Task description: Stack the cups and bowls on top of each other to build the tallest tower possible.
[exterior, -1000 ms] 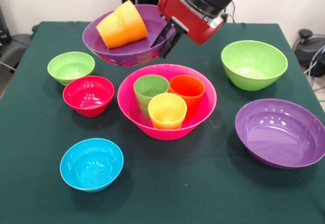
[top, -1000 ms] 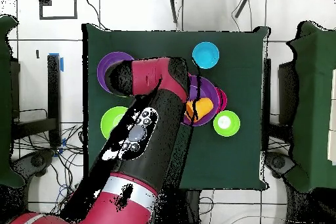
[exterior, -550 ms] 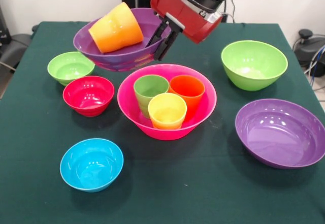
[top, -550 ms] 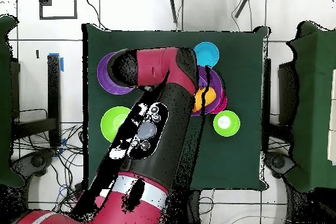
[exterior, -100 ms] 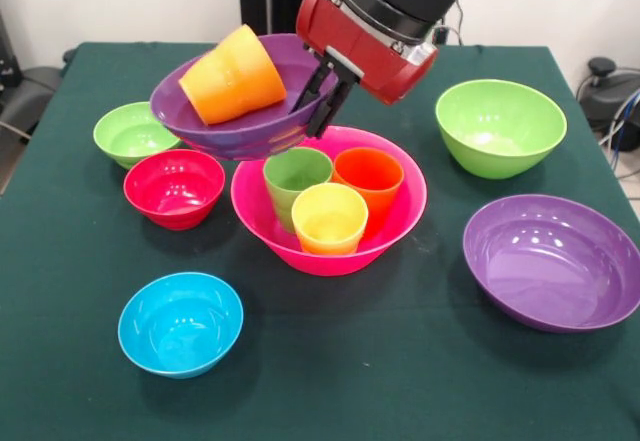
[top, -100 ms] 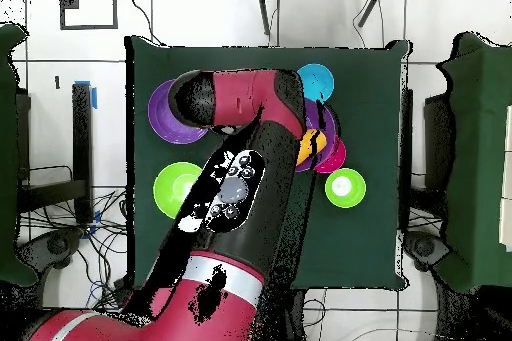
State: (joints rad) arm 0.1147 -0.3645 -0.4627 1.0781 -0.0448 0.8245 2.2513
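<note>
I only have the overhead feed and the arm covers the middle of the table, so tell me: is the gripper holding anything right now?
Observer: Yes. In the front view the gripper has its fingers clamped on the rim of a purple bowl, which is held off the table and tilted.
Operator: Is that bowl empty?
Observer: No. An orange cup lies on its side inside it.
Operator: And what's in the pink bowl?
Observer: The hot-pink bowl holds three upright cups: a green cup, a red-orange cup and a yellow cup.
</note>
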